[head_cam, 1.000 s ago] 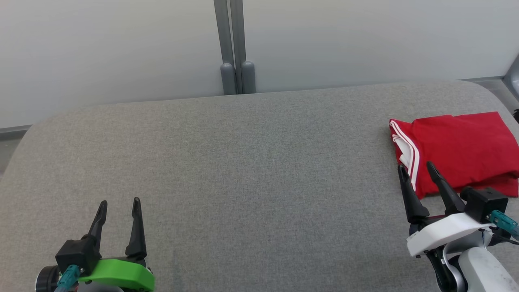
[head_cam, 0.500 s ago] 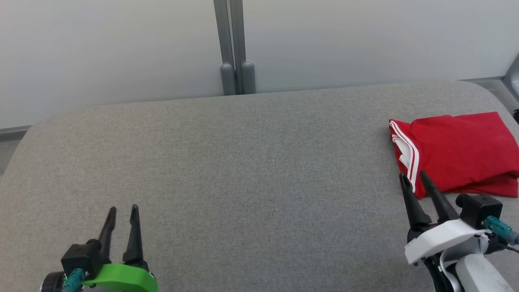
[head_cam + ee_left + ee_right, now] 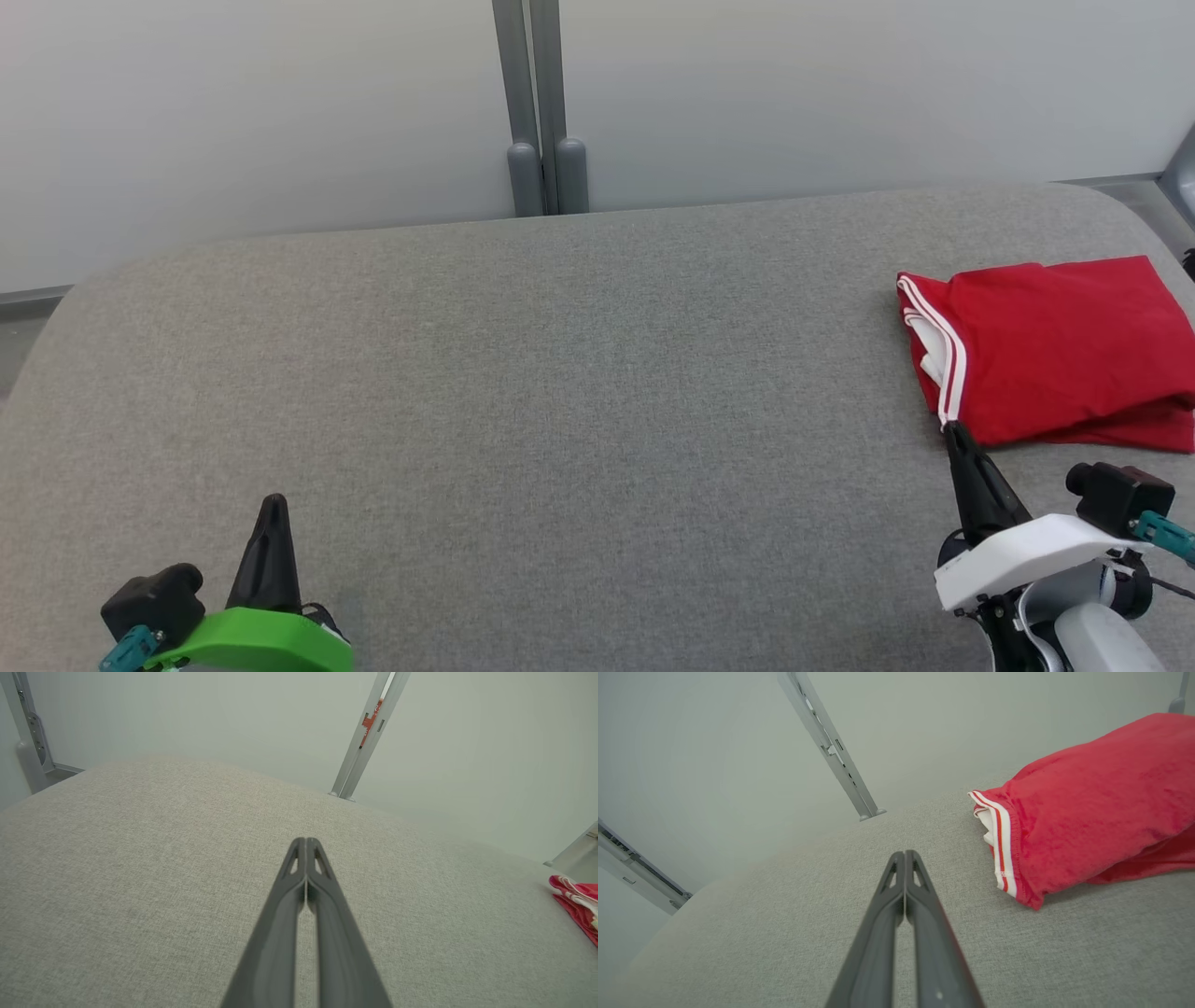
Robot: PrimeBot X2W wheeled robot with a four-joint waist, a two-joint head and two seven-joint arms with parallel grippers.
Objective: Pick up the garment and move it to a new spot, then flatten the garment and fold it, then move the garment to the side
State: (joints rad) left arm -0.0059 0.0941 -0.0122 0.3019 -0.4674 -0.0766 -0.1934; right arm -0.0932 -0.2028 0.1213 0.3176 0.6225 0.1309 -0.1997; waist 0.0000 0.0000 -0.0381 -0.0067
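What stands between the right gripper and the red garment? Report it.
Nothing visible. The shut right gripper sits close to the striped corner of the folded red garment, and the right wrist view shows bare grey padded surface between them.

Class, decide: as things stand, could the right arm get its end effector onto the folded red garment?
Probably yes. The right end effector, shut, sits just short of the red garment, by its striped corner, nothing lying between; it must open first.
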